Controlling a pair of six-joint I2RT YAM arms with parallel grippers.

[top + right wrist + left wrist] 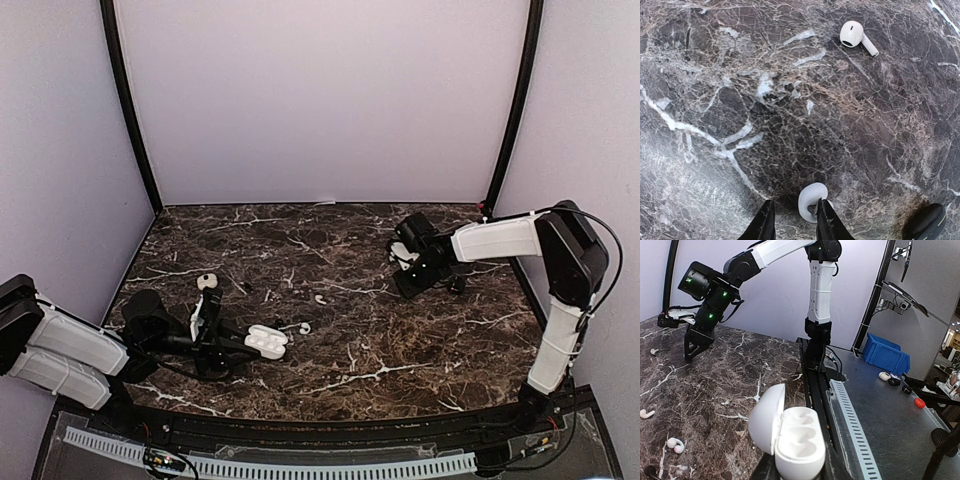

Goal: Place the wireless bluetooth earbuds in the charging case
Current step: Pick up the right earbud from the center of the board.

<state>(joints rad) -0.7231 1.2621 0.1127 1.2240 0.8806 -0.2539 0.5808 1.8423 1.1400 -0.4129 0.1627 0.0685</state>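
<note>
The white charging case (796,440) has its lid (765,416) swung open and both sockets empty. My left gripper (797,471) is shut on the case's base, raised over the near-left of the table (266,342). White earbuds lie loose on the marble (320,299) (300,326) (207,281). My right gripper (795,224) is open at the far right of the table (408,282), pointing down. A small white earbud (810,199) lies under its right fingertip (824,220), not clamped. Another earbud (857,36) lies farther ahead.
The dark marble table (400,350) is walled in by pale panels. A slotted cable duct (300,465) runs along the near edge. A dark rounded object (926,222) sits to the right of my right fingers. Off the table are a blue bin (885,354) and small items.
</note>
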